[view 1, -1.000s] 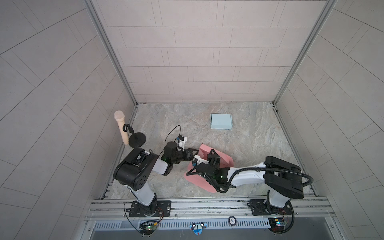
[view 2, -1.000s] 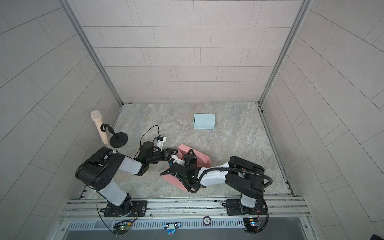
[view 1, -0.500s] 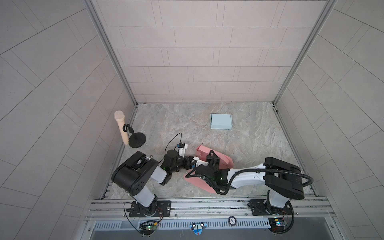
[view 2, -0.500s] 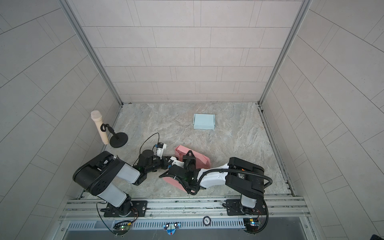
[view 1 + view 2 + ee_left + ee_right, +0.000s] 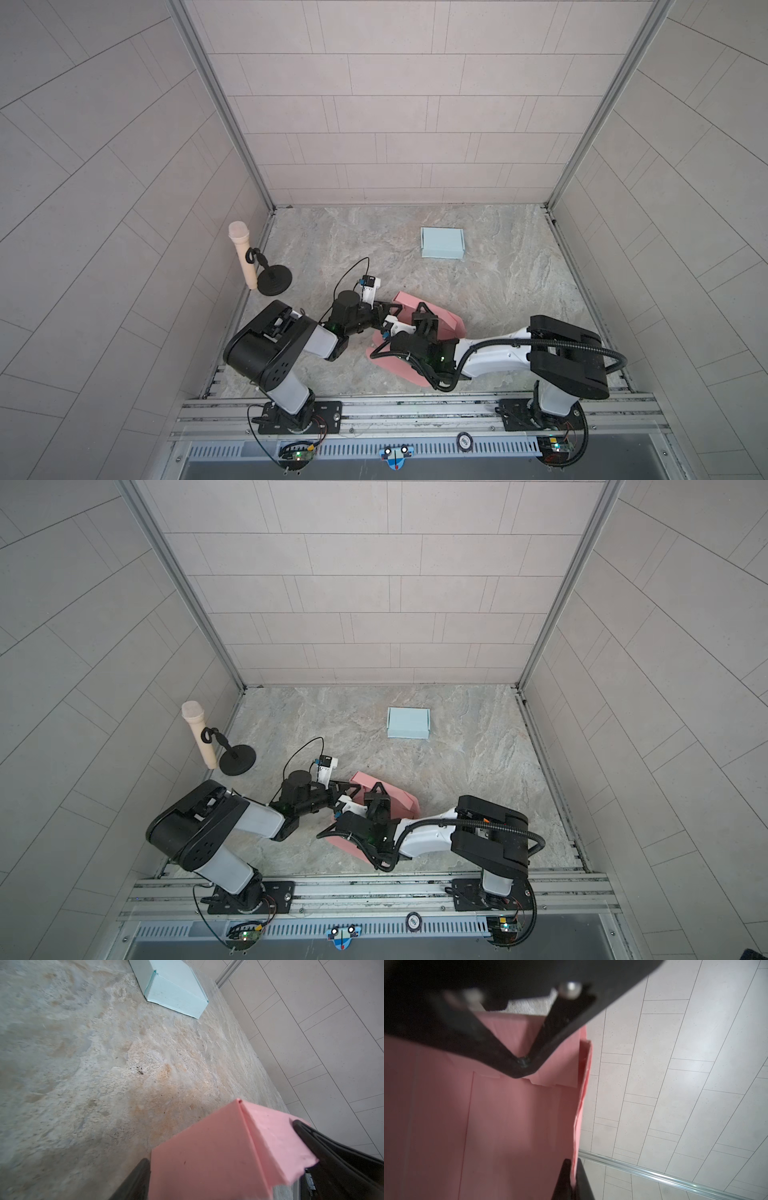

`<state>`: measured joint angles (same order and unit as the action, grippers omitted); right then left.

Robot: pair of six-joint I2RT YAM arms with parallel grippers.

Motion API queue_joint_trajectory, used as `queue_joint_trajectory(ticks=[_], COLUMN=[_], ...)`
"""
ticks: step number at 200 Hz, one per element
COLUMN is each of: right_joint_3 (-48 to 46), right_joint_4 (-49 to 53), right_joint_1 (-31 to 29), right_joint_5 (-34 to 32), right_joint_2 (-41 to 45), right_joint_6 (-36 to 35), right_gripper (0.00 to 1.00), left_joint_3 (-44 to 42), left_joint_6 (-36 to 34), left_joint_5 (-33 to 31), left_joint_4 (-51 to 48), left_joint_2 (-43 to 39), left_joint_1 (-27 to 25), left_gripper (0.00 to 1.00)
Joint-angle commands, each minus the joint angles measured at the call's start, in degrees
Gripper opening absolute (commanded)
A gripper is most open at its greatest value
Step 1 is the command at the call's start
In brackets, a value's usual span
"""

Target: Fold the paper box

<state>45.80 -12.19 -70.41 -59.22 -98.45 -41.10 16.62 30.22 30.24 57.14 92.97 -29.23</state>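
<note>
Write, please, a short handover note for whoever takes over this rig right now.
Left gripper: jaws apart astride a corner of the pink paper box; whether it grips is unclear.
Right gripper: shut on the box's doubled side wall.
Box: front centre of the table, between both arms. A folded light blue box sits at the back.
Done: some walls are up.
Left: the near panel seems to lie flat; finish the walls and close the box.

paper box (image 5: 451, 326) at lower centre in both top views; other box (image 5: 442, 243) above it, microphone stand (image 5: 272, 282) at left.
</note>
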Motion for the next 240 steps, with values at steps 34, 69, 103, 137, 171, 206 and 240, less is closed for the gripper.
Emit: queue_joint_trajectory(ticks=[34, 69, 103, 137, 171, 206, 240], right_joint_3=[0.6, 0.9, 1.7, 3.1, 4.9, 5.5, 6.1], right_joint_4=[5.1, 5.5, 7.0, 9.8, 15.4, 20.5, 25.4], right_joint_1=[-1.1, -1.6, -2.3, -3.1, -3.6, -3.6, -3.6], right_joint_5=[2.6, 2.6, 3.2, 3.8, 5.9, 10.2, 16.1], right_joint_2=[0.0, 0.0, 0.1, 0.1, 1.1, 4.4, 7.7], right_joint_6=[1.6, 2.3, 4.5, 8.8, 14.8, 21.9, 30.7], right_gripper=[0.0, 0.0, 0.0, 0.03, 0.13, 0.26, 0.44], left_joint_3=[0.0, -0.1, 0.2, -0.2, -0.7, -1.2, -1.3], left_joint_6=[-3.9, -5.5, -6.8, -8.3, -9.6, -10.9, -12.5], left_joint_5=[-5.8, -8.6, -9.5, -10.8, -12.4, -14.1, -17.0], left_joint_4=[-1.2, -2.0, -1.1, 0.0, 1.6, 0.5, -2.2], left_joint_2=[0.7, -0.5, -0.4, -0.8, -0.7, -1.7, -2.8], left_joint_1=[-4.7, -5.6, -5.9, -7.0, -8.4, -9.8, -10.9], left_gripper=[0.45, 0.38, 0.34, 0.27, 0.19, 0.14, 0.12])
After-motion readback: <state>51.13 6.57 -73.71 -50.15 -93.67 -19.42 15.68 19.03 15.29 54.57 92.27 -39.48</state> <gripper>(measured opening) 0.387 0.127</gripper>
